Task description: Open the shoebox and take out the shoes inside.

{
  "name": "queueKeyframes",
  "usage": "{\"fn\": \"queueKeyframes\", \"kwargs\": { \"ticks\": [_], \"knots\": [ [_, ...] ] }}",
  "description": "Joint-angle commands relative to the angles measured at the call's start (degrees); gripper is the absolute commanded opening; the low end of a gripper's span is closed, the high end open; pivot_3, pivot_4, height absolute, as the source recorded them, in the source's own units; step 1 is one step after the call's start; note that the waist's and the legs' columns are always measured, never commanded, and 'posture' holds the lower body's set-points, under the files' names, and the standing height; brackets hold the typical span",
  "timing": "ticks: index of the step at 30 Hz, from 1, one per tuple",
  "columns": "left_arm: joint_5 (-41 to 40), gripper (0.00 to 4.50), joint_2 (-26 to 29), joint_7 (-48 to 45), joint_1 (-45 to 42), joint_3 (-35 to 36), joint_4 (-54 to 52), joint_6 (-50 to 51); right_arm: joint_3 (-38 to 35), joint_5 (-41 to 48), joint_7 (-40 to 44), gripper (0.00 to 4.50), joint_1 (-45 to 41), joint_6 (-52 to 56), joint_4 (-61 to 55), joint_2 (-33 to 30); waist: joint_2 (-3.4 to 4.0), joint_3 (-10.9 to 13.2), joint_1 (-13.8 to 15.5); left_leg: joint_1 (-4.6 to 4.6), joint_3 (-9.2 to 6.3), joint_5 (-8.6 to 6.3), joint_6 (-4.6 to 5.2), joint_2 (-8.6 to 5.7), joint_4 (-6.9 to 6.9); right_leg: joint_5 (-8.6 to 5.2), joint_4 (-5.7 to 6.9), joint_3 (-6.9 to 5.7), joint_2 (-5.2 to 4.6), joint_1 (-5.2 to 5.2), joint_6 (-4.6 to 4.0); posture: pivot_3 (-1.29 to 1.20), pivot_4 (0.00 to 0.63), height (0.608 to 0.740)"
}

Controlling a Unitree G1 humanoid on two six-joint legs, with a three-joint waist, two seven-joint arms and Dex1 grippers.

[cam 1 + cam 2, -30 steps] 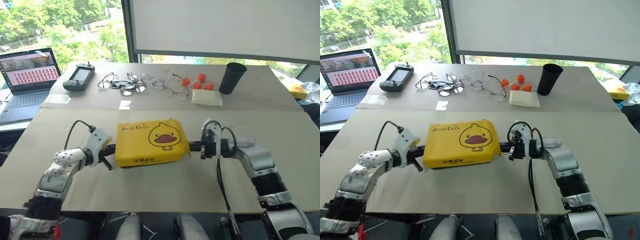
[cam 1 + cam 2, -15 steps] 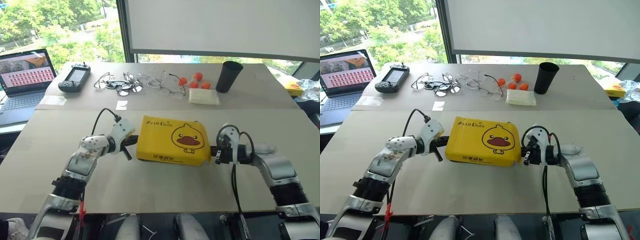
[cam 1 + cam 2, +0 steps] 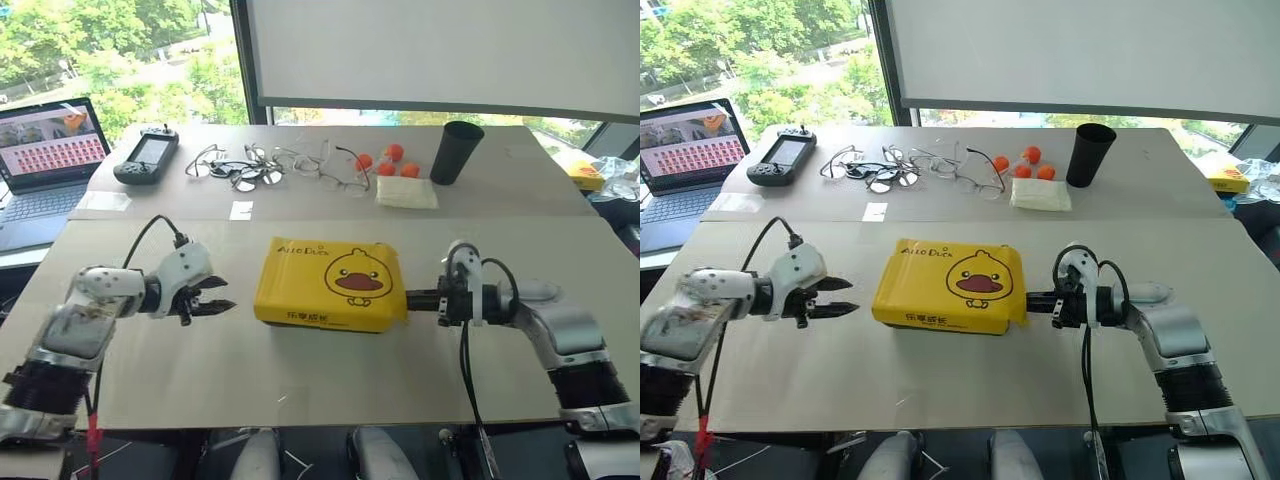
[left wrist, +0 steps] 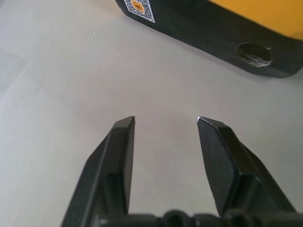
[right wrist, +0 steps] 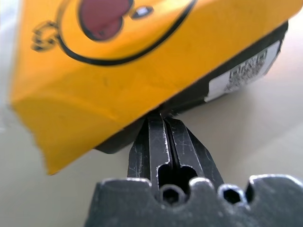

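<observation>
The yellow shoebox point(image 3: 330, 285) with the duck face lies closed and flat on the near table, so the shoes are hidden. My left gripper point(image 3: 226, 294) hovers a short way off the box's left end, open, with nothing between its fingers. In the left wrist view the gripper point(image 4: 165, 120) points at the box's dark side point(image 4: 213, 38) across bare tabletop. My right gripper point(image 3: 410, 297) is shut. In the right wrist view its fingertips point(image 5: 163, 117) press against the dark right end just under the yellow lid edge point(image 5: 118, 90).
On the far table stand a black cup point(image 3: 456, 152), orange balls point(image 3: 388, 160), a white packet point(image 3: 406, 192), several tangled glasses point(image 3: 290, 165), a handheld controller point(image 3: 146, 155) and a laptop point(image 3: 45, 150). A small yellow packet point(image 3: 590, 178) lies at the far right.
My left gripper has drawn back to the left, away from the box's end, and opened. The right gripper stays shut at the box's right end.
</observation>
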Motion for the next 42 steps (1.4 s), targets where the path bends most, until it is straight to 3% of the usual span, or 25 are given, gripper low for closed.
{"fn": "queueKeyframes", "kwargs": {
  "ticks": [1,3,9,12,21,29,34,38,42],
  "knots": [
    [-9.7,3.93,3.1,-3.4,2.4,6.9,-8.7,9.4,-4.8,5.6,1.9,0.00,-1.6,2.3,-2.2,-1.4,-0.01,0.0,0.2,0.00,0.01,0.00,0.00,0.00,0.01,0.00,-0.01,0.00,0.00,0.01,0.00,0.00,0.150,0.724],
    [-15.9,4.42,4.2,-3.8,4.5,11.7,-13.2,15.6,-6.4,8.7,1.9,0.00,-3.5,3.8,-1.6,-0.1,-0.02,0.0,0.2,0.01,0.00,0.00,0.00,0.01,0.01,-0.01,-0.02,-0.01,0.00,0.03,0.01,0.00,0.150,0.724],
    [-24.8,4.42,5.1,-2.4,8.7,17.6,-19.8,23.7,-7.7,8.0,-4.6,0.00,-11.0,0.6,5.7,6.5,-0.02,0.1,-0.6,0.07,0.04,0.00,0.00,0.07,0.01,-0.01,0.00,0.01,0.06,0.02,0.01,0.00,0.150,0.724],
    [-25.8,4.42,5.2,-0.5,10.2,19.1,-21.3,24.5,-8.4,11.0,-3.7,0.00,-12.5,3.8,6.0,7.6,0.00,0.1,-0.5,0.06,0.04,0.00,0.00,0.05,-0.01,-0.01,0.00,0.02,0.05,0.00,0.01,0.00,0.150,0.724],
    [-26.4,4.42,6.7,2.7,12.4,21.2,-22.6,24.5,7.6,-4.1,2.6,0.00,-4.8,-3.6,6.3,-0.9,0.02,0.1,0.2,0.04,0.09,-0.01,0.01,0.03,0.01,-0.02,-0.02,0.02,0.01,-0.02,-0.03,0.00,0.150,0.724],
    [-26.2,4.42,7.7,2.9,12.0,20.2,-22.2,24.0,14.0,-11.7,6.8,0.00,-1.3,-9.5,9.6,-4.5,0.02,0.1,0.1,0.04,0.20,-0.01,0.01,0.07,-0.01,-0.04,0.00,0.10,0.05,-0.09,-0.06,0.00,0.150,0.724],
    [-26.0,4.42,8.1,2.9,12.1,19.9,-22.3,23.7,10.4,-8.2,9.1,0.00,-0.6,-9.9,9.2,-3.9,-0.01,0.1,0.6,0.13,0.14,-0.01,0.01,0.04,0.01,-0.05,-0.04,0.05,0.03,0.10,-0.05,0.00,0.150,0.724],
    [-25.5,4.42,8.5,2.6,12.0,19.0,-22.2,23.2,-4.9,10.5,8.9,0.00,-6.2,0.6,7.7,1.0,-0.01,0.1,0.1,0.14,0.14,-0.01,0.01,0.05,0.02,-0.05,-0.03,0.05,0.04,0.11,-0.06,0.00,0.150,0.724],
    [-25.9,4.42,8.6,2.7,12.1,18.7,-21.9,22.9,-15.6,22.0,5.6,0.00,-11.1,6.2,10.1,4.3,0.04,0.2,-0.1,0.17,0.16,-0.01,0.01,0.07,0.02,-0.04,0.00,0.10,0.05,0.11,-0.07,0.00,0.150,0.724]
  ]
}}
